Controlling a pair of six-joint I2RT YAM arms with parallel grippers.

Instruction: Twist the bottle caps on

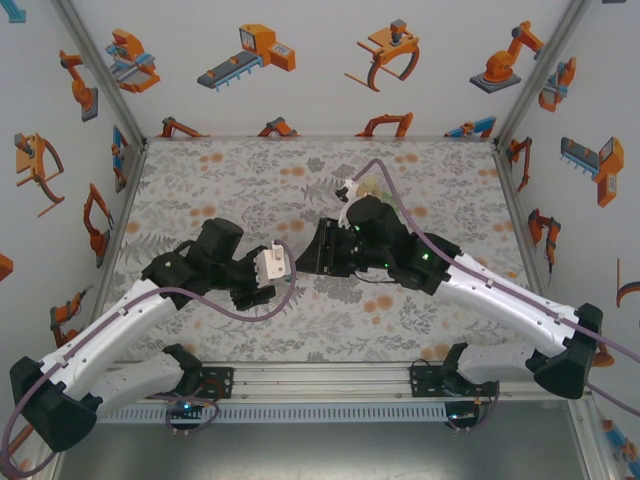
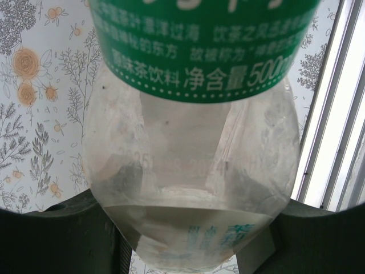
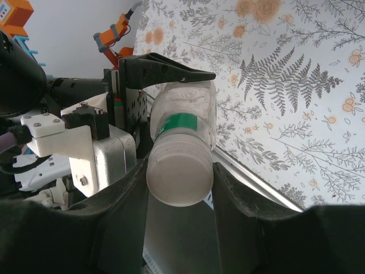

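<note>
Evidently the left gripper [image 2: 188,237] clamps the bottle [image 2: 194,142] by its body to stop it turning. The right gripper [image 3: 179,188] is closed around the white cap [image 3: 178,171] on the bottle's neck, placed to twist it.

Over the middle of the table [image 1: 200,180], a bottle [image 2: 194,142] lies crosswise between the arms. The left gripper [image 2: 191,245] is around its body and the right gripper [image 3: 181,171] around the bottle cap [image 3: 179,185] on its right end. A second bottle [image 1: 372,187] sits behind the right arm.

The bottle [image 2: 194,188] wears a green label [image 2: 205,45] with white print reading "茶饮料 净含量500".
</note>
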